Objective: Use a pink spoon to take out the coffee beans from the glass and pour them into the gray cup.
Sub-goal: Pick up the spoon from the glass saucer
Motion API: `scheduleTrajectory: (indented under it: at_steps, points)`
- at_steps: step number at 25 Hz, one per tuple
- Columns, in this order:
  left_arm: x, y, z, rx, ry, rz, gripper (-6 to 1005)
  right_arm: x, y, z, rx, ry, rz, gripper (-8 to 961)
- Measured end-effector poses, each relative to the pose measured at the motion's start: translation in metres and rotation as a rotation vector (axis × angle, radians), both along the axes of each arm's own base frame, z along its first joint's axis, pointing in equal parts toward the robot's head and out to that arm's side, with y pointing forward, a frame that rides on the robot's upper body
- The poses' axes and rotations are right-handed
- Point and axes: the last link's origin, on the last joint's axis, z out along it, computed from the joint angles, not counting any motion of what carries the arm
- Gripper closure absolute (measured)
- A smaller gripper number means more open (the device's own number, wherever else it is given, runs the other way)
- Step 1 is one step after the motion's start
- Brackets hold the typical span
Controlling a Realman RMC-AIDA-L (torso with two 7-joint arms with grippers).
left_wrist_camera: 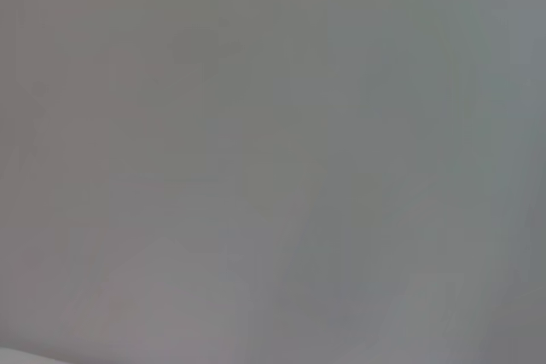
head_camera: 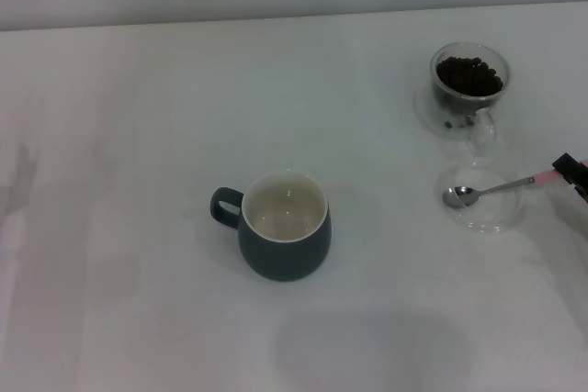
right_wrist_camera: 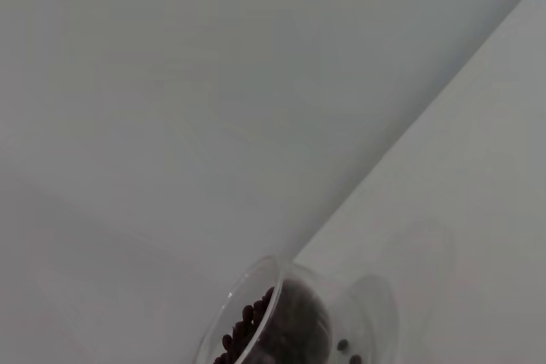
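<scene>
White tabletop (head_camera: 138, 135) against a pale wall; uncluttered, evenly lit.

Head view: gray cup (head_camera: 285, 238) near centre, handle pointing left, cream inside showing no beans. Glass (head_camera: 469, 80) far right, holding the coffee beans (head_camera: 470, 73), handle turned toward the near side. Just near of it, a shallow clear dish (head_camera: 487, 204) bearing the pink spoon (head_camera: 501, 188): bowl resting in the dish, stem running right, pink end raised past the rim, presumably laid so for an easy pick. Right gripper (head_camera: 574, 174) at the right edge, dark tip at or touching the pink handle end; cannot tell whether spread or clamped, mostly out of frame. Judged: grasp of the spoon in hand, scooping not yet begun. Open table between glass and gray cup; nothing obstructing the carry. Dish rim and glass handle close to the spoon, worth minding on lift.

Left wrist view: blank pale surface only; left gripper not seen anywhere, arm apparently parked.

Right wrist view: glass and beans at the frame edge, wall behind; own fingers not shown.
</scene>
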Motion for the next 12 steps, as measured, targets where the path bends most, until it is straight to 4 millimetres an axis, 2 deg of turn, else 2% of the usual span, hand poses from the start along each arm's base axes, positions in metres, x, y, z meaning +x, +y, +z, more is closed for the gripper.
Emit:
scheduleTrajectory:
  at_steps: [2, 12]
  points:
    - [0.0, 0.001, 0.0, 0.0, 0.0, -0.001, 192, -0.001, 0.0, 0.0, 0.001, 0.001, 0.005, 739]
    - [0.0, 0.001, 0.001, 0.003, 0.002, 0.001, 191, -0.006, 0.004, 0.018, 0.061, 0.024, 0.067, 800]
